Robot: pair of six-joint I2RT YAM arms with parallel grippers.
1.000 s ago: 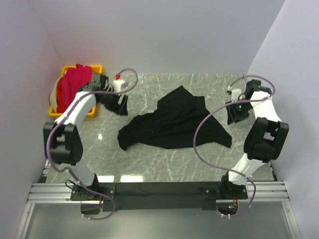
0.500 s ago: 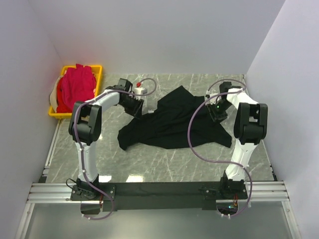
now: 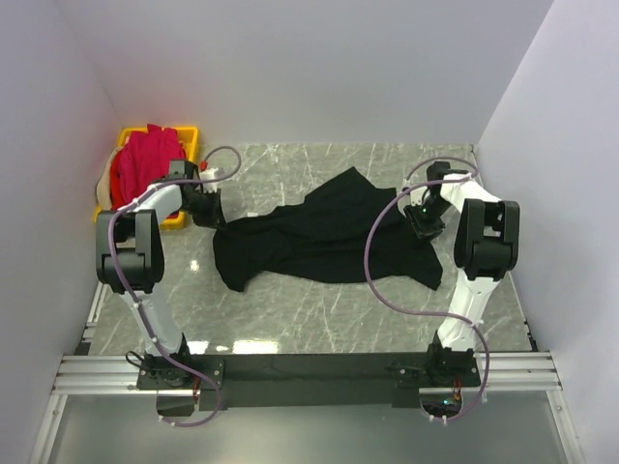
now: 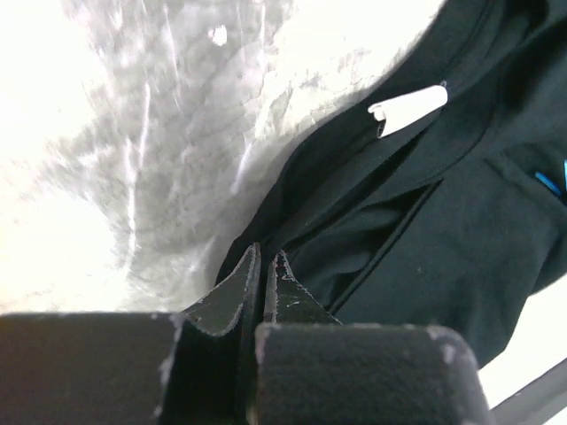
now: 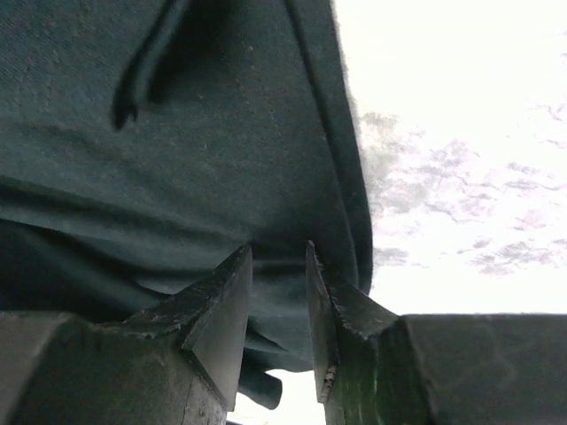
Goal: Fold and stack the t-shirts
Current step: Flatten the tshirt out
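While the black shirt (image 3: 324, 237) lies crumpled and spread across the middle of the bench (image 3: 329, 314), the left arm grips one side of it. The left claw (image 4: 263, 266) is pinched together on a fold at the shirt's left edge, near the crate (image 3: 189, 131). The right claw (image 5: 276, 274) is over the right edge, fingers partly open. Pink shirts (image 3: 145, 166) are heaped in the crate, far left.

Table (image 3: 319, 309): grey marble-patterned surface, enclosed by white walls (image 3: 290, 68) on three sides. Yellow crate (image 3: 191, 133) placed at far-left table corner, against left wall. Aluminium rail (image 3: 97, 373) mounted along near edge.
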